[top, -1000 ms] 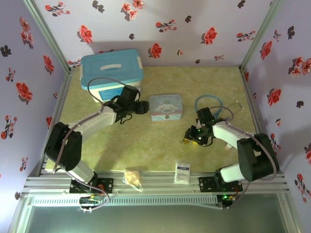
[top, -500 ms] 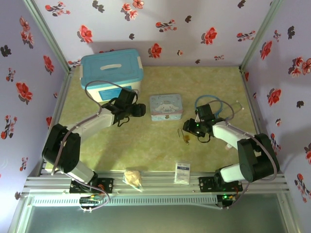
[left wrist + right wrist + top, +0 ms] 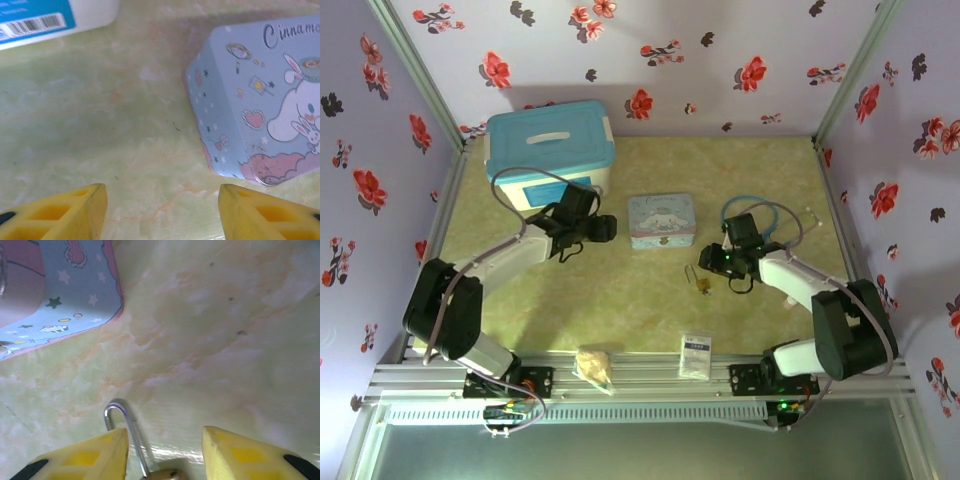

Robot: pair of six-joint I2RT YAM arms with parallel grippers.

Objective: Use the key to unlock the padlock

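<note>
Purple walls printed with red and black flowers enclose a pale green marbled table (image 3: 620,300). At far left stands a blue-lidded white box (image 3: 550,145) with a barcode label (image 3: 32,24) on its side. Right of it lies the pale blue tin (image 3: 662,220), lettered "Cinnamo…" in script above a white long-eared cartoon figure. The left gripper (image 3: 161,205) hangs open over bare table just left of the tin. The padlock (image 3: 702,284) lies flat, near and right of the tin. The right gripper (image 3: 165,440) stands open above the table, clear of its silvery shackle (image 3: 122,430). A white sachet (image 3: 696,356), its blue print unreadable, lies at the near edge.
</note>
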